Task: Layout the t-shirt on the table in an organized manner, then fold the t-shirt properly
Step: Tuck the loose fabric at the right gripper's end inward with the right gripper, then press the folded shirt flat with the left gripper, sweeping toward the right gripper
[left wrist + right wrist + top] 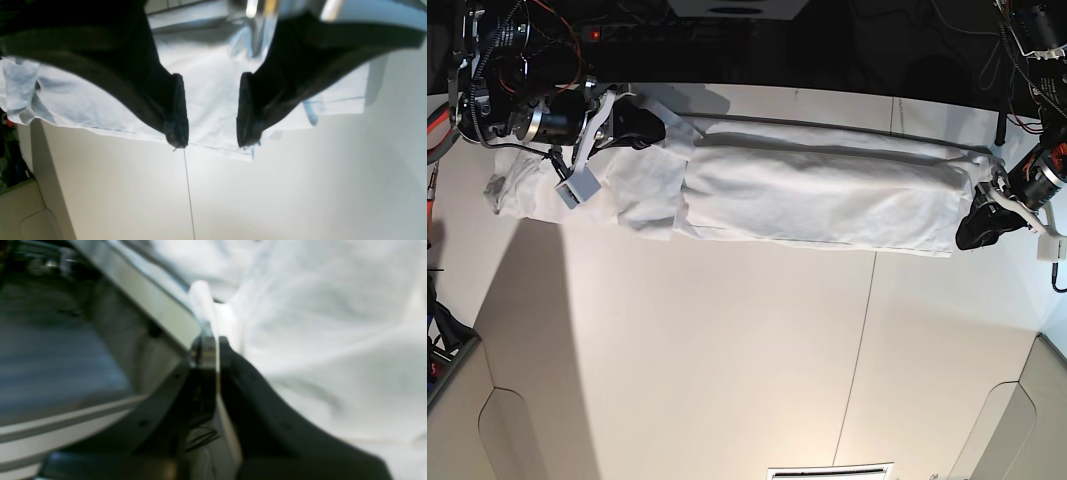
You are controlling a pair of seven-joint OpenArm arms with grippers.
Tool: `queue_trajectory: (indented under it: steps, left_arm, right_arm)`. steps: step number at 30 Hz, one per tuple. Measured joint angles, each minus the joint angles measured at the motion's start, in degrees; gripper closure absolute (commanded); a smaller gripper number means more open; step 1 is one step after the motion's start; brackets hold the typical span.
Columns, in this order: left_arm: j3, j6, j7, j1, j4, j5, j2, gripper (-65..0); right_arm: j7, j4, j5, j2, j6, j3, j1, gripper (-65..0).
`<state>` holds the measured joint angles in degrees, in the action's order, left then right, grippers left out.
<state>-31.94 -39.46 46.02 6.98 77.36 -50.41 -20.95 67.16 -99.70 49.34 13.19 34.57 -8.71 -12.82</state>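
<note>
A: What does the t-shirt (827, 195) look like?

B: White, soft and creased, drawn into a long band across the far side of the table (727, 370). One end is bunched and rumpled; the rest lies smoother, with a stitched hem along its near edge.

A: And the tabletop?

B: Smooth matte white, with a thin dark seam (859, 320) running toward the cloth. No writing or label can be read anywhere.

A: The arms?

B: The right gripper (662, 128) is held well above the table at the bunched end, its black fingers (233, 373) pressed together on a fold of white fabric. The left gripper (211, 110) hangs at the opposite end, its dark padded fingers spread apart over the hem, gripping nothing.
</note>
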Motion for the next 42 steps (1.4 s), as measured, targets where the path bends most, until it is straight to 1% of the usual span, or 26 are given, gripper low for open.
queue_trajectory:
  steps: [1, 2, 3, 5, 7, 9, 11, 13, 15, 17, 18, 19, 20, 21, 23, 24, 26, 27, 29, 33, 36, 39, 42]
  left_arm:
    - [0.0, 0.0, 0.0, 0.0, 0.0, 0.0, 0.0, -27.7]
    - [0.0, 0.0, 0.0, 0.02, 0.0, 0.0, 0.0, -27.7]
    - [0.0, 0.0, 0.0, 0.02, 0.0, 0.0, 0.0, -27.7]
    - [0.0, 0.0, -0.02, 0.0, 0.0, -0.02, 0.0, -27.7]
    - [0.0, 0.0, 0.0, 0.02, 0.0, 0.0, 0.0, -27.7]
    - [0.0, 0.0, 0.0, 0.02, 0.0, 0.0, 0.0, -27.7]
    - [0.0, 0.0, 0.0, 0.0, 0.0, 0.0, 0.0, -27.7]
    - [0.0, 0.0, 0.0, 0.02, 0.0, -0.28, 0.0, -27.7]
    - [0.0, 0.0, 0.0, 0.04, 0.0, -3.08, 0.0, -26.0]
    - [0.0, 0.0, -0.04, -0.02, 0.0, -6.27, 0.0, -21.2]
    - [0.0, 0.0, 0.0, -0.22, 0.0, -7.48, 0.0, -18.3]
    - [0.0, 0.0, 0.2, -0.68, 0.0, -7.8, 0.13, -14.9]
    - [-0.02, 0.02, 0.74, -1.18, 0.0, -8.63, 0.31, -11.2]
    - [-0.04, 0.02, 2.27, -2.03, 0.0, -10.19, 0.66, -7.7]
    - [0.7, 0.15, 6.01, -3.98, 0.0, -13.35, 1.75, -2.3]
    - [1.86, 0.15, 7.78, -4.87, 0.0, -15.45, 2.25, 0.0]
    - [5.7, 0.15, 10.4, -6.43, 0.0, -17.94, 3.41, 0.0]
    - [8.33, 0.15, 11.41, -7.1, 0.0, -18.16, 4.02, 0.0]
    - [14.47, 0.17, 12.96, -8.5, 0.0, -17.97, 5.18, 0.0]
    - [27.19, 0.17, 17.14, -11.78, 0.0, -17.97, 7.82, 0.0]
    - [35.15, 0.17, 20.52, -14.38, 0.02, -18.03, 10.19, 0.0]
    - [41.13, 0.15, 21.38, -15.61, 0.02, -17.99, 12.02, 0.0]
    - [46.03, 0.13, 21.62, -15.74, 0.02, -16.0, 14.49, 0.0]
  right_arm:
    - [-0.76, 0.0, -0.7, 0.0, -0.02, 0.0, 0.11, -16.4]
    - [-1.25, 0.0, -1.22, 0.0, 0.0, 0.0, 0.11, -24.4]
    - [-1.86, 0.0, -1.64, -0.02, -0.02, 0.0, 0.11, -28.4]
    - [-3.06, 0.0, -3.72, -0.02, -0.04, 0.0, 0.11, -28.6]
    - [-3.61, 0.0, -3.96, 0.0, -0.07, 0.0, 0.11, -28.6]
    - [-3.78, 0.0, -2.84, -0.02, -0.07, 0.0, 0.11, -27.7]
    - [-3.76, 0.0, -1.14, -0.02, -0.07, 0.0, 0.13, -23.9]
    - [-3.72, -0.68, -0.72, -0.02, -0.07, 0.0, 0.15, -20.1]
    - [-4.15, -2.32, -0.79, -0.04, -0.11, 0.0, 0.15, -18.5]
    - [-4.63, -4.13, -0.76, -0.22, -0.11, -0.33, 0.26, -18.4]
    - [-5.42, -4.61, -1.31, -0.28, -0.11, -0.68, 0.31, -16.6]
    - [-6.56, -5.09, -3.17, -0.35, -0.09, -1.09, 0.33, -11.6]
    - [-7.63, -5.18, -5.11, -0.37, -0.22, -1.68, 0.31, -4.4]
    - [-8.63, -5.18, -7.78, -0.37, -0.81, -2.43, 0.28, 0.0]
    - [-10.27, -5.07, -12.57, -0.5, -2.86, -3.98, 0.26, 0.0]
    - [-11.02, -5.07, -13.68, -0.5, -3.34, -4.63, 0.26, 0.0]
    - [-12.35, -5.07, -14.47, -0.5, -4.37, -5.66, 0.28, 0.0]
    - [-12.44, -5.01, -14.86, -0.5, -5.42, -5.9, 0.31, 0.0]
    - [-12.44, -4.46, -16.81, -0.5, -6.47, -5.9, 0.28, 0.0]
    - [-14.08, 1.29, -16.28, -0.66, -6.36, -5.9, 0.33, 0.0]
    - [-15.56, 8.0, -16.39, -0.63, -6.49, -5.9, 0.44, 0.0]
    - [-17.62, 13.42, -15.56, -0.66, -6.4, -5.9, 0.44, 0.0]
    - [-18.01, 15.89, -14.62, -0.48, -5.81, -6.03, 0.63, 0.0]
